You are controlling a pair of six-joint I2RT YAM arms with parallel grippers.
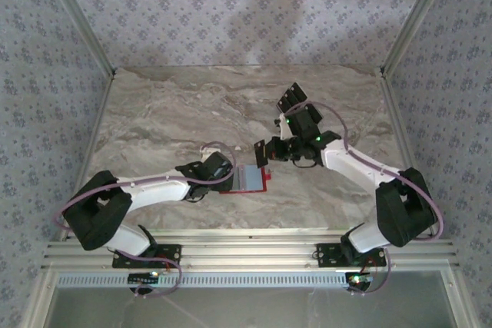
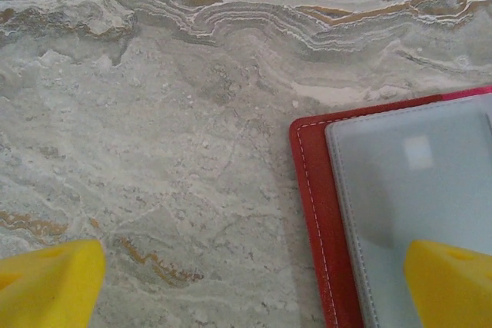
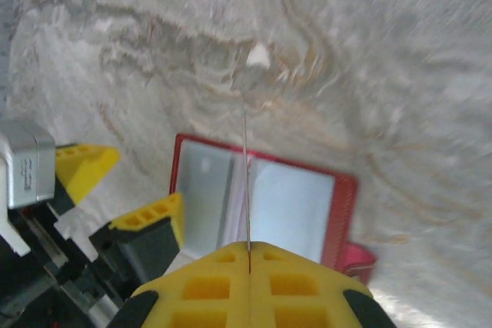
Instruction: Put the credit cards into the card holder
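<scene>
Item, card holder (image 1: 250, 180): it lies open on the marble table (image 1: 192, 113), near the front middle between my two arms, red cover down and pale grey-blue pockets facing up. I judge it is spread flat so that a pocket mouth can be reached from above. Item, my left gripper (image 2: 250, 289): the jaws are spread as wide as they go and hold nothing. One yellow finger (image 2: 450, 282) sits over the pocket leaf at the holder's edge and the other is over bare table beside it. I judge this is meant to pin that leaf down, though I cannot tell whether it presses. Item, my right gripper (image 3: 247, 255): the fingers are clamped together on one card (image 3: 246, 182), seen edge-on as a thin line rising from the pads. It is still moving towards the holder, near its back right corner, apart from it. I judge the card is held on edge to slip into a slot; it is not yet in.
</scene>
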